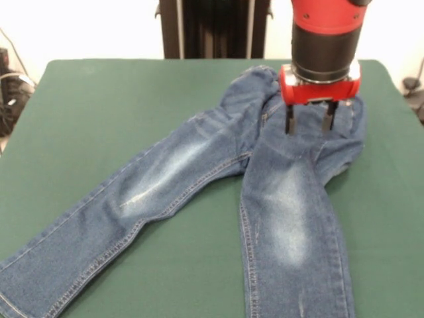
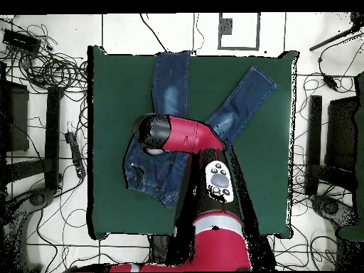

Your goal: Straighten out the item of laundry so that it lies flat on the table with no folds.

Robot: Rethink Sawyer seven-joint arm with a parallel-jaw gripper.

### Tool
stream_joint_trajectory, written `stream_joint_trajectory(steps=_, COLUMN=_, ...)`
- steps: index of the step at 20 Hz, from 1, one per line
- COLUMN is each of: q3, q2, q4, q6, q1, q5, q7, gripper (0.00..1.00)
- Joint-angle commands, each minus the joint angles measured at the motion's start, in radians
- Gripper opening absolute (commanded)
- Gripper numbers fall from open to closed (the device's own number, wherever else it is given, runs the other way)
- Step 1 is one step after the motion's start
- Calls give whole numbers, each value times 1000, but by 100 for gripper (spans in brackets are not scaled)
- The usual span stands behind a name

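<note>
The blue denim jeans (image 1: 265, 172) lie on the dark green table (image 1: 99, 99), legs spread in a V toward the near edge. The waist end is bunched and folded at the far right. My gripper (image 1: 309, 124) is open, fingers pointing down over the rumpled hip area, with nothing between them. Whether the fingertips touch the denim I cannot tell. In the overhead view the jeans (image 2: 170, 82) spread toward the top of the table (image 2: 274, 163), and the red arm's end (image 2: 158, 134) covers the gripper above the waist.
The black pedestal (image 1: 215, 26) stands behind the table's far edge. Cables (image 2: 50, 64) and black stands (image 2: 53, 128) lie on the floor around the table. One leg's cuff (image 1: 20, 291) reaches the near left corner.
</note>
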Motion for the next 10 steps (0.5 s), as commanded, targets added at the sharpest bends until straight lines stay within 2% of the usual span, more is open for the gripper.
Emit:
stream_joint_trajectory(steps=1, q3=104, q2=-17, q4=196, q6=-2, q1=36, q5=83, q7=228, gripper=100)
stream_joint_trajectory(steps=5, q3=93, q2=-20, q4=212, q6=-19, q1=56, q5=86, q7=234, gripper=100)
stream_joint_trajectory(steps=10, q3=69, q2=28, q4=181, q6=-50, q1=76, q5=68, q7=233, gripper=100)
